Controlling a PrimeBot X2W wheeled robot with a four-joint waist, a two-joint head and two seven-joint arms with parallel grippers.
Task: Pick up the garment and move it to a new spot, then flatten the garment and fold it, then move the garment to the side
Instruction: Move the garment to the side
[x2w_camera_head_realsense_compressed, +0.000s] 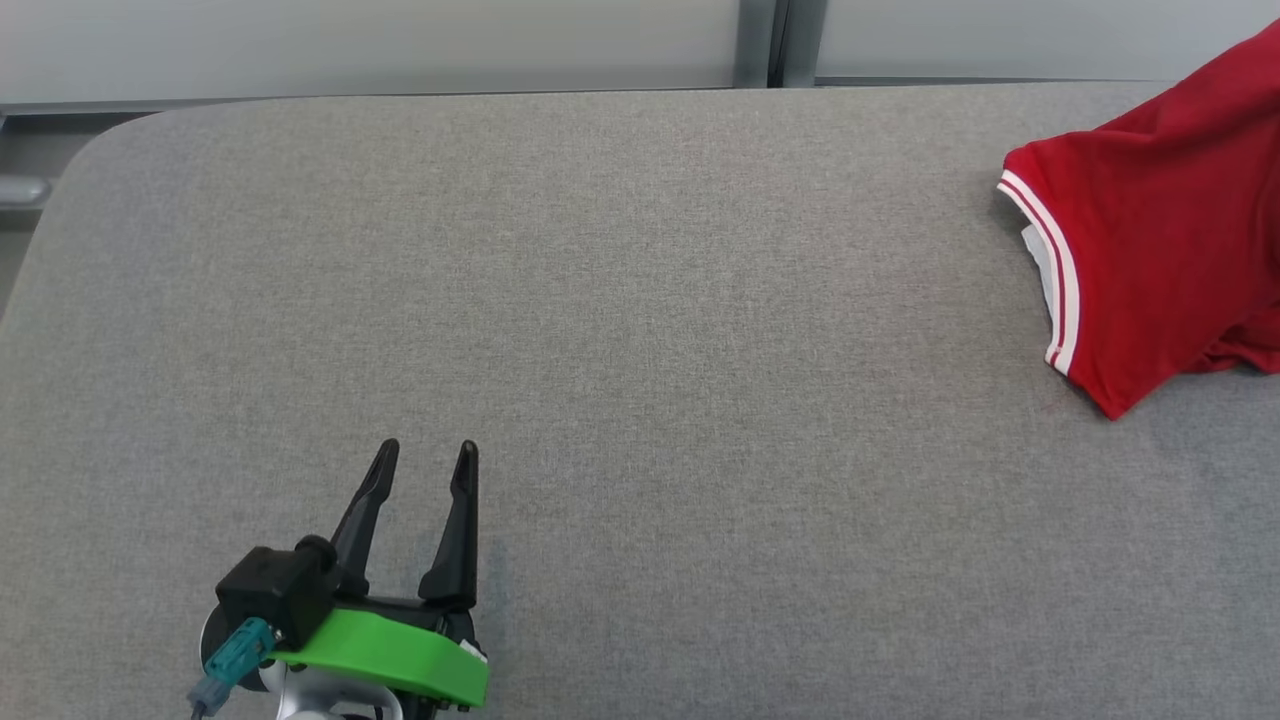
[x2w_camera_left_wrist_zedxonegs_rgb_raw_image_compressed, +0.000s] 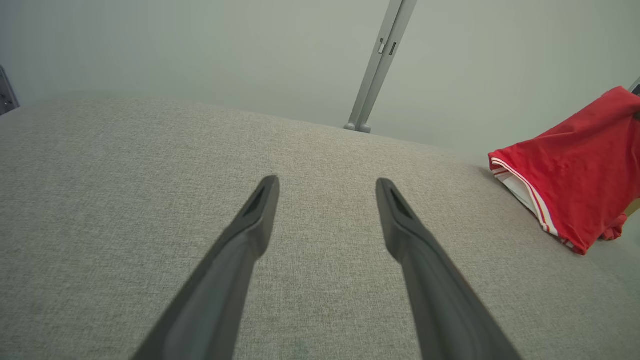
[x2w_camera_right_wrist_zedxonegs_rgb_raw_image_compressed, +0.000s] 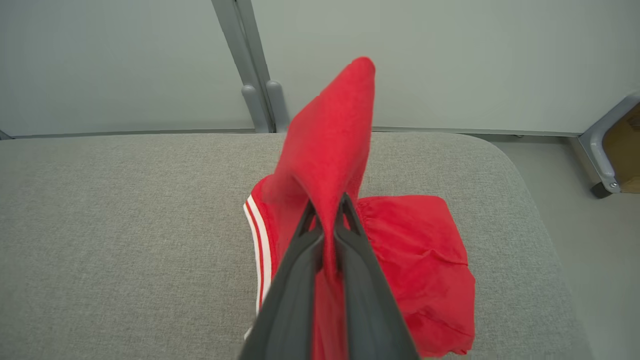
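The garment (x2w_camera_head_realsense_compressed: 1150, 240) is a red shirt with white-striped trim, at the right edge of the grey table. Part of it is lifted off the surface while its lower folds rest on the table. In the right wrist view my right gripper (x2w_camera_right_wrist_zedxonegs_rgb_raw_image_compressed: 327, 202) is shut on a fold of the garment (x2w_camera_right_wrist_zedxonegs_rgb_raw_image_compressed: 330, 150), which rises past the fingertips. My left gripper (x2w_camera_head_realsense_compressed: 428, 452) stands open low at the front left of the table, far from the cloth, with nothing between its fingers. From the left wrist the garment (x2w_camera_left_wrist_zedxonegs_rgb_raw_image_compressed: 575, 170) shows at the far right beyond the left gripper (x2w_camera_left_wrist_zedxonegs_rgb_raw_image_compressed: 326, 184).
The grey fabric table (x2w_camera_head_realsense_compressed: 600, 300) has rounded corners and a pale wall panel behind it with a grey post (x2w_camera_head_realsense_compressed: 780, 40). Off the right end, a grey frame leg on a caster (x2w_camera_right_wrist_zedxonegs_rgb_raw_image_compressed: 600, 150) stands on the floor.
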